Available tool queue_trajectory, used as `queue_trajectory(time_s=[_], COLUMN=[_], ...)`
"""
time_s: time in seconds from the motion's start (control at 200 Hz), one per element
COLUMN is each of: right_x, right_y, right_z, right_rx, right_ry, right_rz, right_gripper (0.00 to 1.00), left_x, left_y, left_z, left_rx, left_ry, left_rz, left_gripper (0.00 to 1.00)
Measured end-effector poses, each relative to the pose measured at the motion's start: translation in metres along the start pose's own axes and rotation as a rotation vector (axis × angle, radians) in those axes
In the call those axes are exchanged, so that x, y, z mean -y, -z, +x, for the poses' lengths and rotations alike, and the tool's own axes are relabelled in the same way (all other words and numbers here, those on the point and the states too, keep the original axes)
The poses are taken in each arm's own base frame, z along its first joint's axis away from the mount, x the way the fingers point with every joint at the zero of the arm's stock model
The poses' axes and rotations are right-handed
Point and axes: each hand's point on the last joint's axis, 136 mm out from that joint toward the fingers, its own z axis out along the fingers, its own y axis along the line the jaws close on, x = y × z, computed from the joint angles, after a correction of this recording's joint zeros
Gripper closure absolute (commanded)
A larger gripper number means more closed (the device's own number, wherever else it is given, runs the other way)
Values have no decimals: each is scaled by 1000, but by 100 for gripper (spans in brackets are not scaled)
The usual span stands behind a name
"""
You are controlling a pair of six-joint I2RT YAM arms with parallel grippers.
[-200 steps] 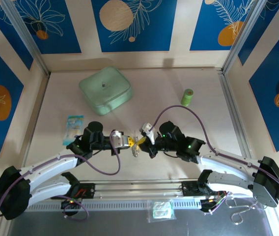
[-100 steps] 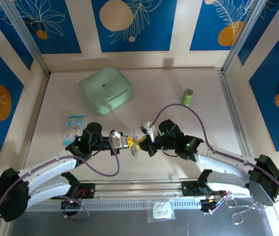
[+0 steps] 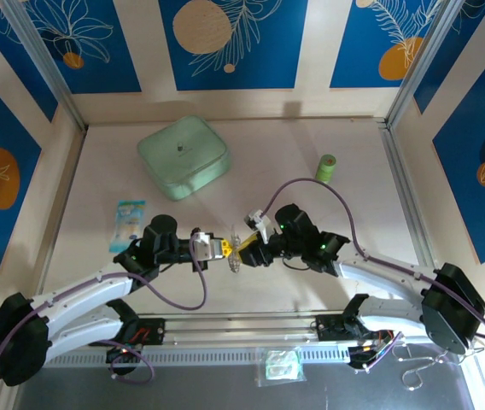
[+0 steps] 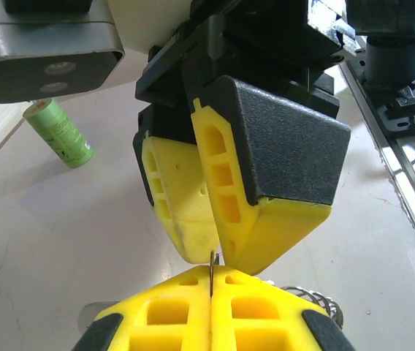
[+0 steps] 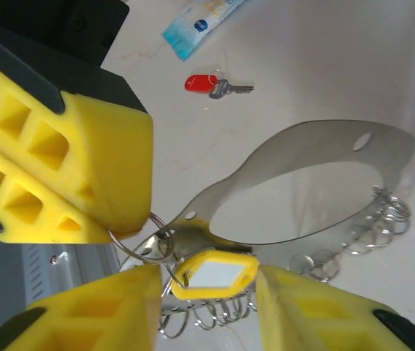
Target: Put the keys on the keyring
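Logged a pale table (image 3: 311, 222) with a mint case (image 3: 183, 156) at back left, the one container here: lid down, contents hidden. Noted both arms reaching in from the near edge and meeting tip to tip at mid-table. Read the left gripper (image 4: 211, 287) as clenched, fingertips pressed flat together on a thin wire ring (image 5: 136, 245) that pokes out between them. Read the right gripper (image 5: 207, 281) as released, fingers spread apart and grasping nothing visible. Placed the keyring (image 5: 266, 157) right below the two grippers: a pale translucent loop, narrow end rising to the wire ring, small silver rings hanging along its edge. Could not tell how much of the loop rests on the table. Found a blue packet (image 3: 129, 218) lying flat left of the left arm, and a green roll (image 3: 326, 168) alone at back right. Spotted the yellow key (image 5: 215, 272) hanging just beside the wire ring, between the right fingers and touching neither; could not make out whether it is threaded on. Spotted the red key (image 5: 202, 82) flat on bare table near the packet, well apart from the keyring and not joined to it.
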Motion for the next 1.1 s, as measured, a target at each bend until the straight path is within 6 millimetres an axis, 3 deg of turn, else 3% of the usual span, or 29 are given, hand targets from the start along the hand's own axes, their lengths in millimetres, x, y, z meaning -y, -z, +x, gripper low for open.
queue_trajectory(time_s=[0.1,0.215,0.345,0.54,0.675,0.845,1.1], right_x=[-2,-9,-13,-5,-1,-6,-12], right_y=[13,33,41,36,30,24,17], right_z=[-8,-15,-18,-22,-31,-32,-29], right_rx=[53,143,198,184,169,159,154], right_ry=[75,230,391,475,467,461,435], right_rz=[16,23,22,2,-19,-85,-164], right_gripper=[48,48,50,60,61,62,75], left_x=[-1,-3,-7,-12,-12,-10,-8], left_y=[0,0,0,-5,-7,-8,-8], left_z=[-1,-4,-10,-13,-12,-11,-12], left_rx=[9,31,77,144,155,153,157], left_ry=[12,69,174,301,337,342,341], left_rz=[-6,-21,-38,-54,-49,-37,-23], left_gripper=[100,100,100,100,100,100,100])
